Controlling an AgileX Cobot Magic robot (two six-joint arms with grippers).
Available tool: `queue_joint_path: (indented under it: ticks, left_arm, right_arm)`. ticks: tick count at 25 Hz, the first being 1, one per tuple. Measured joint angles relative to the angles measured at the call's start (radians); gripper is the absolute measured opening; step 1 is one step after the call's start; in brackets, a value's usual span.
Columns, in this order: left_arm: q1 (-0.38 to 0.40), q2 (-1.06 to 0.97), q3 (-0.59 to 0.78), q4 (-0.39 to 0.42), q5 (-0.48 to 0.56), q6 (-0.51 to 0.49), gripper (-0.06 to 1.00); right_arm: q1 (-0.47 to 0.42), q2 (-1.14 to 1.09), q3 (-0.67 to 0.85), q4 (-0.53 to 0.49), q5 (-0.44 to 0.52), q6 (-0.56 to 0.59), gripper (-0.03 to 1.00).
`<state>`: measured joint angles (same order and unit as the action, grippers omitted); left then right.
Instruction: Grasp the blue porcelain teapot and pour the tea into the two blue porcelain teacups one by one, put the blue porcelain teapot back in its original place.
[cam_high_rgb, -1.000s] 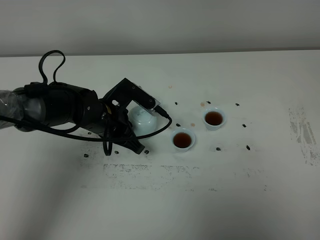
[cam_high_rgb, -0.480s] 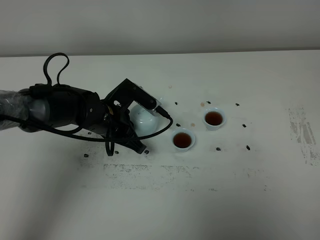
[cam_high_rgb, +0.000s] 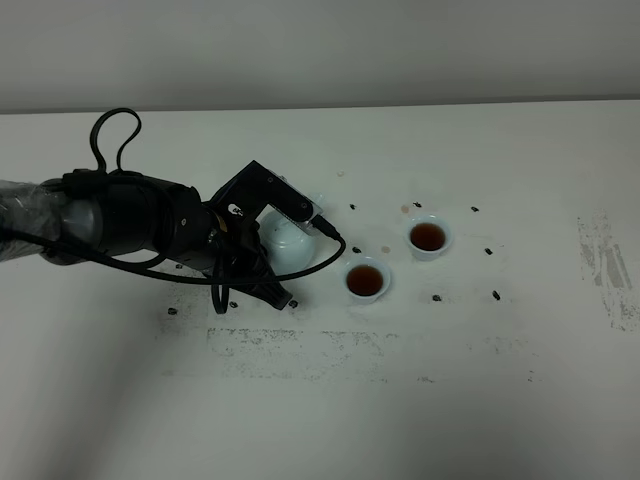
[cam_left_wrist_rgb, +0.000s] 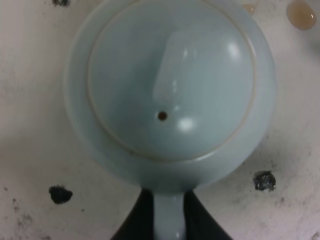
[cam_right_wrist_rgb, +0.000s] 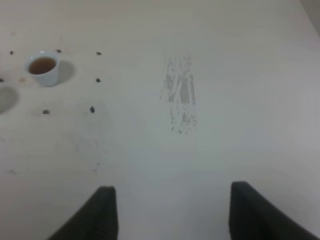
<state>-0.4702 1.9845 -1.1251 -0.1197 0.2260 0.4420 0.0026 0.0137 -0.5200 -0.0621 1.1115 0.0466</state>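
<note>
The blue porcelain teapot (cam_high_rgb: 287, 245) stands left of centre on the white table (cam_high_rgb: 480, 400), lid on. In the left wrist view the teapot (cam_left_wrist_rgb: 170, 85) fills the frame from above, and its handle (cam_left_wrist_rgb: 168, 220) runs between the black fingers of my left gripper (cam_left_wrist_rgb: 167, 217), which is shut on it. The left gripper (cam_high_rgb: 262, 265) comes in from the left. Two blue porcelain teacups, the nearer one (cam_high_rgb: 365, 280) and the farther one (cam_high_rgb: 428, 237), sit right of the teapot, both holding brown tea. My right gripper (cam_right_wrist_rgb: 170, 212) hangs open over bare table, with one teacup (cam_right_wrist_rgb: 44, 67) far off.
Dark tea-leaf specks (cam_high_rgb: 496, 295) and small tea drops (cam_left_wrist_rgb: 301, 13) are scattered around the cups and teapot. Worn grey scuff patches mark the table near the front (cam_high_rgb: 300, 345) and at the right edge (cam_high_rgb: 605, 265). A black cable loop (cam_high_rgb: 115, 135) rises from the left arm.
The left arm and its cable loop have shifted a little to the right, with the teapot still in its grip. The cups have not moved.
</note>
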Motion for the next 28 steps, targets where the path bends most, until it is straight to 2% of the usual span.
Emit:
queue_joint_path:
  ticks: [3,11,13,20,28]
  left_arm:
    - [0.000,0.009,0.000,0.000,0.013,0.000,0.08]
    - [-0.001,0.014,0.001,0.000,0.036,0.000,0.37]
    - [-0.001,0.014,0.001,0.000,0.038,0.000,0.41]
    - [-0.001,0.014,0.001,-0.001,0.094,-0.001,0.45]
    - [0.007,-0.058,0.002,-0.022,0.290,-0.045,0.45]
  right_arm:
    - [0.000,0.000,0.000,0.000,0.000,0.000,0.47]
    - [0.000,0.000,0.000,0.000,0.000,0.000,0.47]
    - [0.000,0.000,0.000,0.000,0.000,0.000,0.47]
    - [0.000,0.000,0.000,0.000,0.000,0.000,0.47]
    - [0.000,0.000,0.000,0.000,0.000,0.000,0.47]
